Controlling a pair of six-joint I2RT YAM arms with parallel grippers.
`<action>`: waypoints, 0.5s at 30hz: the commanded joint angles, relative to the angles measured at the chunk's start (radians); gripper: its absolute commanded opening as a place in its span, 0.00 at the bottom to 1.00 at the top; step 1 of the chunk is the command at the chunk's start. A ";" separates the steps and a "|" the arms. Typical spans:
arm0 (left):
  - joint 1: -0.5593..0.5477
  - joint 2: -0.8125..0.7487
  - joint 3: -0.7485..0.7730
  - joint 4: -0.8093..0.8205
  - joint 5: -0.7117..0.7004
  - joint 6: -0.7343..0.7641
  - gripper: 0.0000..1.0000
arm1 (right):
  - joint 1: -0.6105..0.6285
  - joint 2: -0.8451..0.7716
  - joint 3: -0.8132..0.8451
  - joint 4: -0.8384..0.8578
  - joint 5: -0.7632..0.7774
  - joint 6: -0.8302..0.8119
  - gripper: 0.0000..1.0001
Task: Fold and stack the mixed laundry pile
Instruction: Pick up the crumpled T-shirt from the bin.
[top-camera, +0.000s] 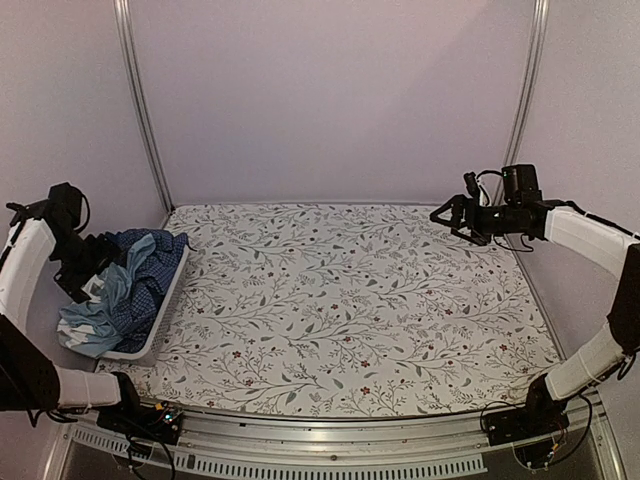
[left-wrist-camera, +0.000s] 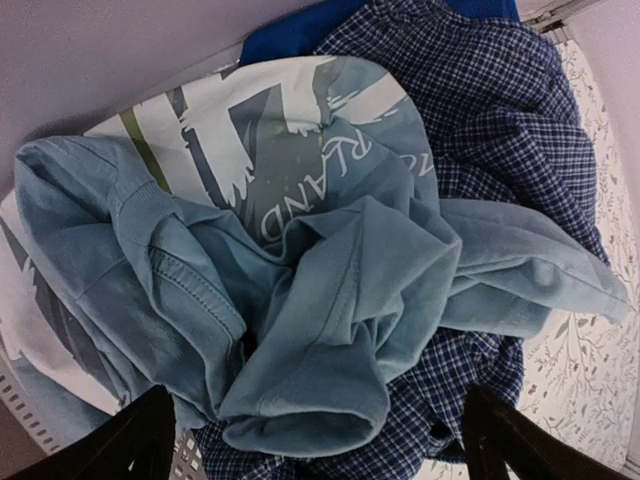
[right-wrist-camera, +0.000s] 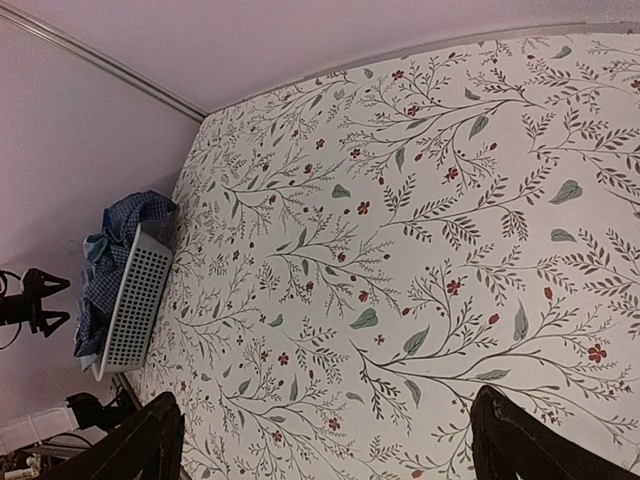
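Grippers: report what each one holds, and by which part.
Nothing is held. The left gripper hangs open above the laundry pile; the right gripper hangs open over the table.

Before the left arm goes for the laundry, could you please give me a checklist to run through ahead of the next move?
1. Left gripper open: ok.
2. Left gripper above the crumpled light-blue garment lying on top: ok.
3. That garment free of the dark blue checked shirt beneath it: cannot tell.
4. Right gripper open, far from the white perforated plastic basket: ok.
5. Floral-print tablecloth bare for folding: ok.
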 joint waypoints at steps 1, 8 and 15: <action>0.059 0.021 -0.047 0.085 0.019 -0.022 1.00 | 0.007 0.004 -0.007 0.018 -0.021 0.007 0.99; 0.108 0.080 -0.142 0.254 0.075 0.070 0.94 | 0.006 -0.002 -0.006 0.011 0.000 0.010 0.99; 0.197 0.059 -0.208 0.367 0.222 0.087 0.01 | 0.006 -0.001 0.000 0.010 0.009 0.020 0.99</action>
